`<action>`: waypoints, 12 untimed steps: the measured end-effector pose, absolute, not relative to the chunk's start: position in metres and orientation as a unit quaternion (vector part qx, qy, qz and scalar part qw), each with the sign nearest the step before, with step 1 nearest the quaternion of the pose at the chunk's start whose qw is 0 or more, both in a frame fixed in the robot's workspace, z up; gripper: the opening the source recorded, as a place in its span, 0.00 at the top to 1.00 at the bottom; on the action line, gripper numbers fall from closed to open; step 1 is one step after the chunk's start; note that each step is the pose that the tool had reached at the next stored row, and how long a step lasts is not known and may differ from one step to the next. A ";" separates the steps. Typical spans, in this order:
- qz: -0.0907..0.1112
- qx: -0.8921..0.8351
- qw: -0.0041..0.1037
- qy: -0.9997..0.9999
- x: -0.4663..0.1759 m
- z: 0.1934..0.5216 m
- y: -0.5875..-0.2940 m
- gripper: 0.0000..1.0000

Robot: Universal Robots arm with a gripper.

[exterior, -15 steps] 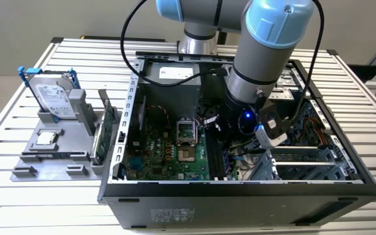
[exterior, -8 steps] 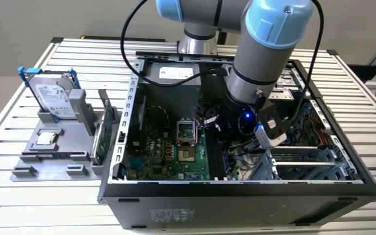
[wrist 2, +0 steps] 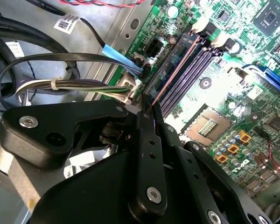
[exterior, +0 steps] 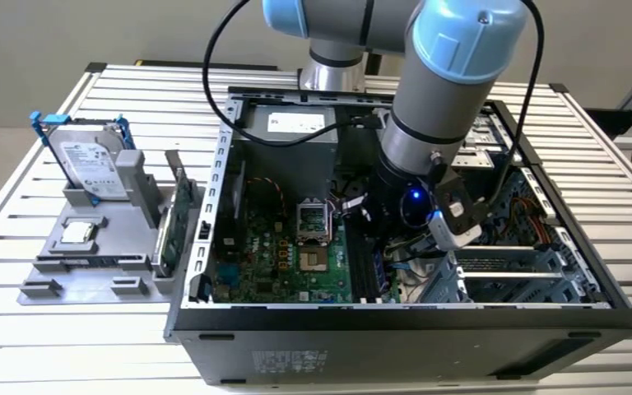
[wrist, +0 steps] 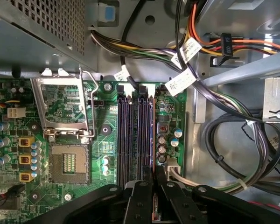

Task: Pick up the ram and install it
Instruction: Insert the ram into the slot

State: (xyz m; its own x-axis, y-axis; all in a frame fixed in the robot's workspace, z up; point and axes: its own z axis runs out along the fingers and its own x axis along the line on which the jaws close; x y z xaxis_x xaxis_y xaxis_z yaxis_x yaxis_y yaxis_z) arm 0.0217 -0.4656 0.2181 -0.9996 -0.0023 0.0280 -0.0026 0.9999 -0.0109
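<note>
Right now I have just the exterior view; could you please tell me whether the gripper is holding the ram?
Observer: Yes. In the second wrist view the gripper is shut on the ram, seen edge-on.
Operator: Thank you. Where is it relative to the memory slots?
Observer: It runs along the memory slots, on their side nearest the cable bundle. I cannot tell whether it is seated.

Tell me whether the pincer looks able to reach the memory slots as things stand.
Probably yes: the pincer, holding the ram edge-on, is right above the memory slots, with the cables off to the side.
</note>
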 end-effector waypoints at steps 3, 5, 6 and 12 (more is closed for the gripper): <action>0.006 0.001 0.015 -1.000 0.022 0.218 -0.466 1.00; 0.006 0.001 0.016 -1.000 0.022 0.218 -0.466 1.00; 0.006 0.001 0.016 -1.000 0.022 0.218 -0.466 1.00; 0.006 0.001 0.017 -1.000 0.022 0.216 -0.466 1.00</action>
State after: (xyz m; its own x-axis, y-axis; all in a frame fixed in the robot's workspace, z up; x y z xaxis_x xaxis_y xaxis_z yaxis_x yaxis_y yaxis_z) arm 0.0217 -0.4664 0.2159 -0.9994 -0.0023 0.0337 -0.0027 0.9999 -0.0121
